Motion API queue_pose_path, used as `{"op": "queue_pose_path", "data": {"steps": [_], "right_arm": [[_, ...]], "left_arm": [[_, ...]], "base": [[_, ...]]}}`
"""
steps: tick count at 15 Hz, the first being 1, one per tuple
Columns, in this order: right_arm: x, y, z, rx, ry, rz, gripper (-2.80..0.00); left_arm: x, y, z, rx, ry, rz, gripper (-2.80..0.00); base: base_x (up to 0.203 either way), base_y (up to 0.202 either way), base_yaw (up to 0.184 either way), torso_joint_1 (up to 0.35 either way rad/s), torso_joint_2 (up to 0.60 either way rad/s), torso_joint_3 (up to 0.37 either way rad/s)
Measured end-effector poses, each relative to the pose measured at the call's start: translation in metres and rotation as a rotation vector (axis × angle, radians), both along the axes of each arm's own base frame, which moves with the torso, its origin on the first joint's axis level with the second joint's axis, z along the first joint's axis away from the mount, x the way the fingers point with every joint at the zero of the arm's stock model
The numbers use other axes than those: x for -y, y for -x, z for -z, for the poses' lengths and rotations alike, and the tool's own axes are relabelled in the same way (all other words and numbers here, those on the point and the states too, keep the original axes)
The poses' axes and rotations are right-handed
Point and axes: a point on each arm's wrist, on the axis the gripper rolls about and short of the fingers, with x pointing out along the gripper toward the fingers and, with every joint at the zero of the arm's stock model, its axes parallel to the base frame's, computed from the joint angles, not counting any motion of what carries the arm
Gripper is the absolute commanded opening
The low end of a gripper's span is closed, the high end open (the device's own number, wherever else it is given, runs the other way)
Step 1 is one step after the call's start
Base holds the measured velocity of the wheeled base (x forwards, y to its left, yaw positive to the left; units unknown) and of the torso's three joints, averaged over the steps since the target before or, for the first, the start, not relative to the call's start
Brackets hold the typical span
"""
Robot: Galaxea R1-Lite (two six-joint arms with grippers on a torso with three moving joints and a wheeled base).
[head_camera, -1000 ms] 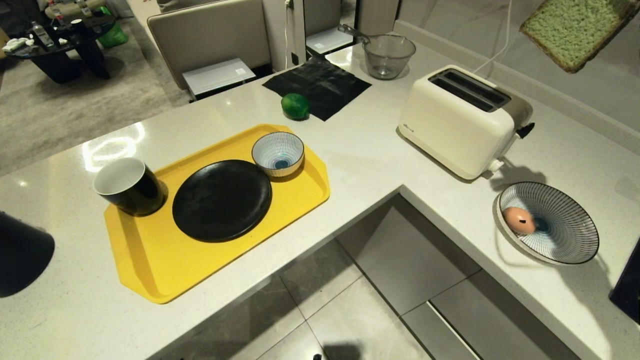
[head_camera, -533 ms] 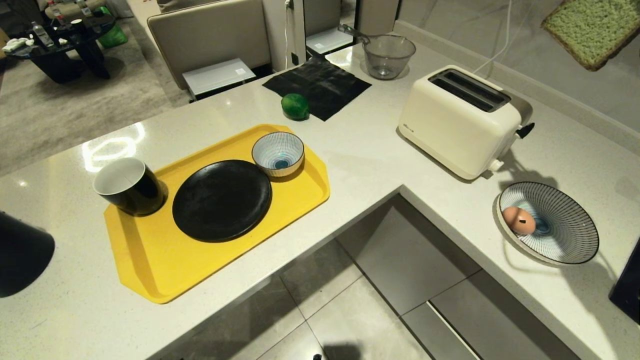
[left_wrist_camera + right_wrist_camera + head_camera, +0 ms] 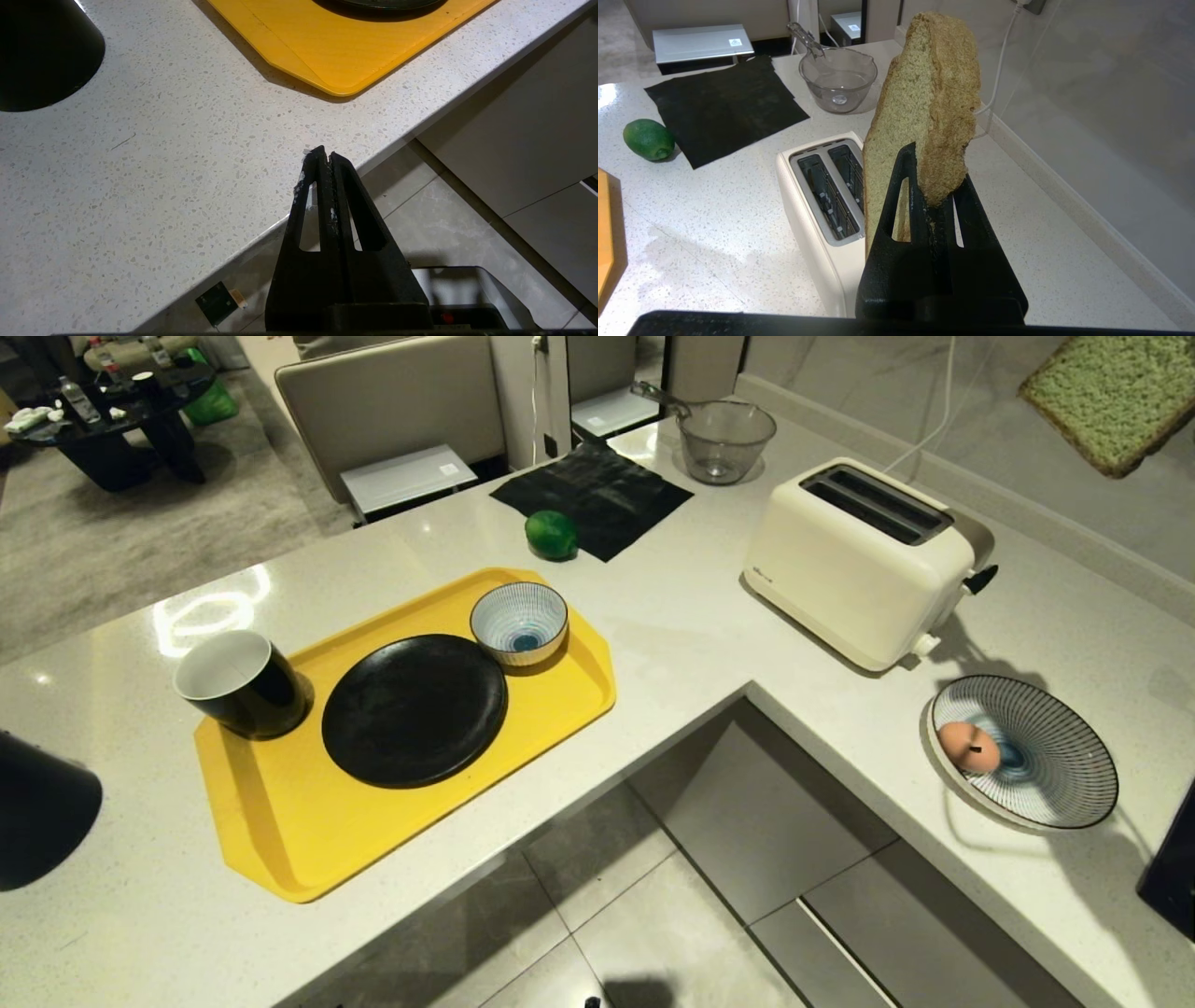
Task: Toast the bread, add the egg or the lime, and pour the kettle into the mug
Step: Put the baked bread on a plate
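Holding the bread [image 3: 924,116] clamped in the right end effector [image 3: 931,196], now drifted toward the upper right, off the toaster [image 3: 864,560]; slots unfilled, realigning needed.

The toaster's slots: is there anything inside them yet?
Both slots of the toaster look empty, showing only wire guides; their bottoms are hidden in shadow. The bread sits clamped in the right gripper above.
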Motion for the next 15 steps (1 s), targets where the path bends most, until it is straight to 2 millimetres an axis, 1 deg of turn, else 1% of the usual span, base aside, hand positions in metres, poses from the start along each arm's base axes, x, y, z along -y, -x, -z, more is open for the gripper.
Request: {"op": "queue_pose_path", "data": {"steps": [6, 8, 15], "right_arm": [[-0.0002, 0.0017, 0.0016, -0.005, 0.0, -0.001, -2.8], [-0.0003, 0.0018, 0.0028, -0.009, 0.0, -0.003, -2.8], [-0.0004, 0.0017, 0.0049, -0.015, 0.0, -0.007, -2.8]], "left_arm": [[0.0, 0.0, 0.0, 0.0, 0.0, 0.001, -2.8], [0.0, 0.0, 0.0, 0.0, 0.0, -0.001, -2.8], [0.0, 0.0, 0.0, 0.0, 0.0, 0.0, -2.8]], "base": [[0.0, -0.003, 0.008, 0.0, 0.0, 0.0], [0.001, -0.013, 0.135, -0.003, 0.0, 0.003], [0.001, -0.01, 0.175, 0.003, 0.0, 0.004]]}}
